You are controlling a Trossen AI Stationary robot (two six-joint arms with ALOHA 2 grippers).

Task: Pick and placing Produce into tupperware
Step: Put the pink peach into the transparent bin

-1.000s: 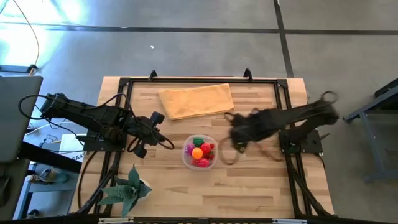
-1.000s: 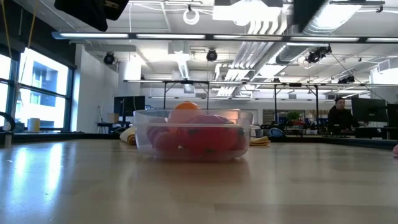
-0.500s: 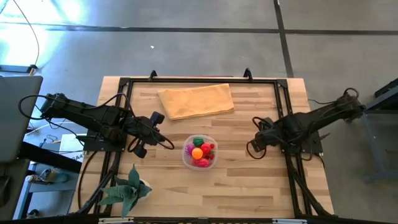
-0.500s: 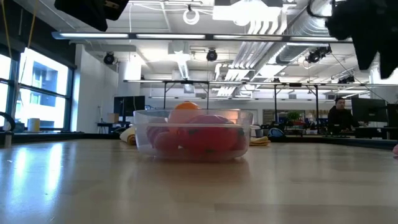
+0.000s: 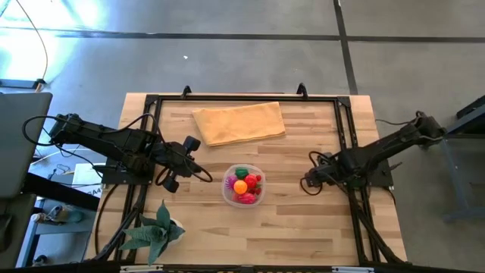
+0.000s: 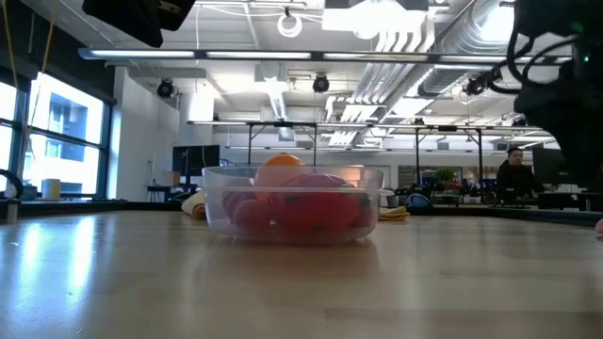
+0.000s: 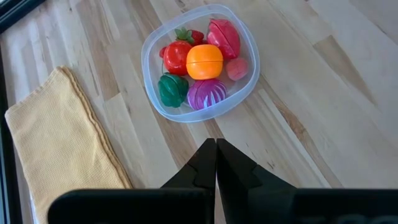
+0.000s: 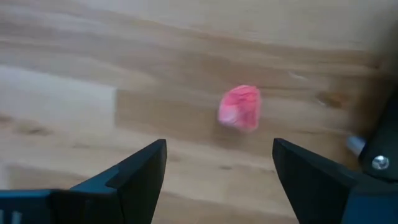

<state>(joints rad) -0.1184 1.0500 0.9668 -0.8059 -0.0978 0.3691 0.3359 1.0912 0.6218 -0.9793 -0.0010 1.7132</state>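
I see left gripper (image 5: 206, 176) pinched closed beside the tupperware (image 5: 243, 184) | right gripper (image 8: 217, 171) jaws wide, empty, over a pink produce piece (image 8: 239, 108) lying on the table (image 5: 303, 220) | other produce (image 7: 204, 60) sits in the container

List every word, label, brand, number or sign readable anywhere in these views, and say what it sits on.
None is readable.
The clear tupperware, the toy produce inside it, the tan cloth and the pink piece lying on the table carry no lettering.
Screens in the room behind the table are too small to read.
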